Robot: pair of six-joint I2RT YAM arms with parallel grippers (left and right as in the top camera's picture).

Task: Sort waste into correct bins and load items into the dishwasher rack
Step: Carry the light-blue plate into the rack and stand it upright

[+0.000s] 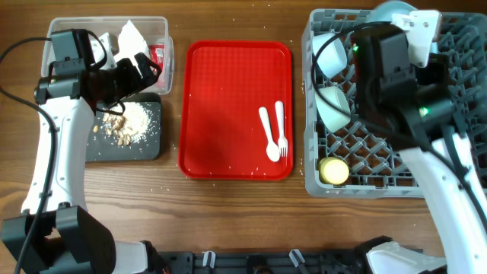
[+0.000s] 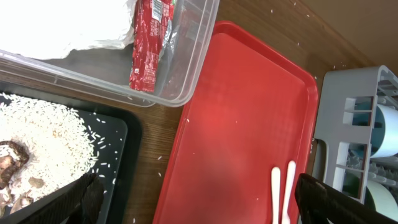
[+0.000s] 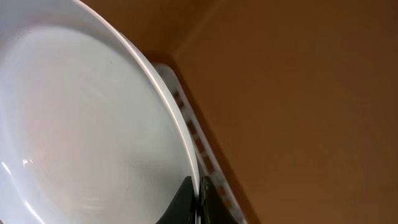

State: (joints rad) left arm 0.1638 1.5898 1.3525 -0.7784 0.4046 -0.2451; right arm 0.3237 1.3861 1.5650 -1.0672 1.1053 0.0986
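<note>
My right gripper [image 3: 198,200] is shut on the rim of the pale blue plate [image 3: 81,118]. It holds the plate on edge over the far side of the grey dishwasher rack [image 1: 319,179], where the plate [image 1: 389,10] shows behind the arm. Two bowls [image 1: 327,46] [image 1: 335,106] stand on edge in the rack, with the yellow cup [image 1: 333,170] at its front left. The white spoon [image 1: 268,135] and fork [image 1: 280,128] lie on the red tray [image 1: 221,91]. My left gripper [image 2: 205,208] is open and empty above the black tray's [image 1: 144,148] right edge.
The clear tub [image 1: 171,46] holds the white napkin [image 1: 133,36] and the red wrapper [image 2: 146,46]. The black tray holds rice and brown food scraps [image 2: 37,143]. Grains lie scattered on the wooden table. The rack's corner [image 2: 348,106] shows in the left wrist view.
</note>
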